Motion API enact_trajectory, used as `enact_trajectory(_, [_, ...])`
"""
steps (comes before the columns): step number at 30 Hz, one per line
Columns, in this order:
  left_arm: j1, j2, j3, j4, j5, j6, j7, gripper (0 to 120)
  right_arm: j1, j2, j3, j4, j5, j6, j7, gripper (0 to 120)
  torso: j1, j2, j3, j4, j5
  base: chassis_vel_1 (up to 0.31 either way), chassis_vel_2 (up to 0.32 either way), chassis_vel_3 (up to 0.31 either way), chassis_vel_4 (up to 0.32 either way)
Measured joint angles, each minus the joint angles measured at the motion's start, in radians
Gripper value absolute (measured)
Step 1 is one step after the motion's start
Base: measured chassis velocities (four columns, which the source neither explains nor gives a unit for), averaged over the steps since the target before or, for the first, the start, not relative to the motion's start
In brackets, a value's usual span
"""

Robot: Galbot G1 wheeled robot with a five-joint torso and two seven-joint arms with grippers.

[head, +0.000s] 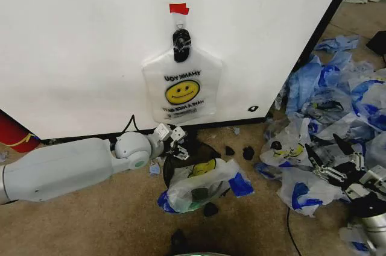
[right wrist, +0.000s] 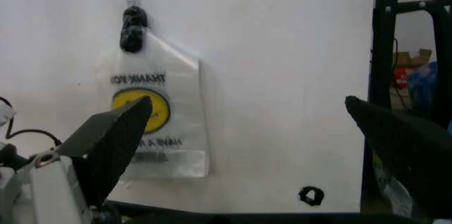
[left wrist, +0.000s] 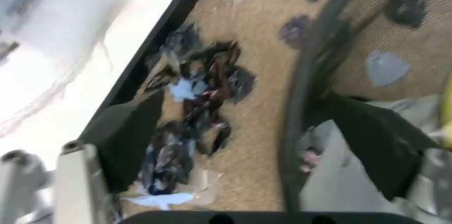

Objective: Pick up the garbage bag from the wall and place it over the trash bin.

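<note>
Bag (head: pixel 181 85) hangs flat on the wall (head: pixel 72 39) from a hook under red tape (head: pixel 179 8), long axis vertical, directly above the bin (head: pixel 193 177), which already wears another smiley bag. Left gripper (head: pixel 170 136) sits low at the bin's rim, just under the bag's bottom edge, fingers spread and empty. Right gripper (head: pixel 329 159), fingers also spread, is well off to the right, so left is nearer.
</note>
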Motion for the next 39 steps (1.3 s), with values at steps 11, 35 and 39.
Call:
enact_trajectory(11, [-0.069, -0.019, 0.073, 0.016, 0.009, 0.027, 0.03, 42, 0.018, -0.01, -0.028, -0.029, -0.003, 0.01, 0.0, 100, 0.0, 0.0, 0.0, -0.0001, 0.0, 0.0, 0.0, 0.0, 0.0])
enact_trajectory(35, [0.237, 0.131, -0.224, -0.271, -0.272, 0.012, -0.27, 2, 0.075, -0.028, -0.125, -0.057, -0.037, 0.013, 0.019, 100, 0.0, 0.0, 0.0, -0.0001, -0.0002, 0.0, 0.0, 0.0, 0.0])
enact_trajectory(39, [0.301, 0.145, -0.295, -0.324, -0.376, 0.006, -0.373, 2, 0.088, -0.034, -0.138, -0.062, -0.037, 0.012, 0.019, 100, 0.0, 0.0, 0.0, -0.0002, -0.0001, 0.0, 0.0, 0.0, 0.0])
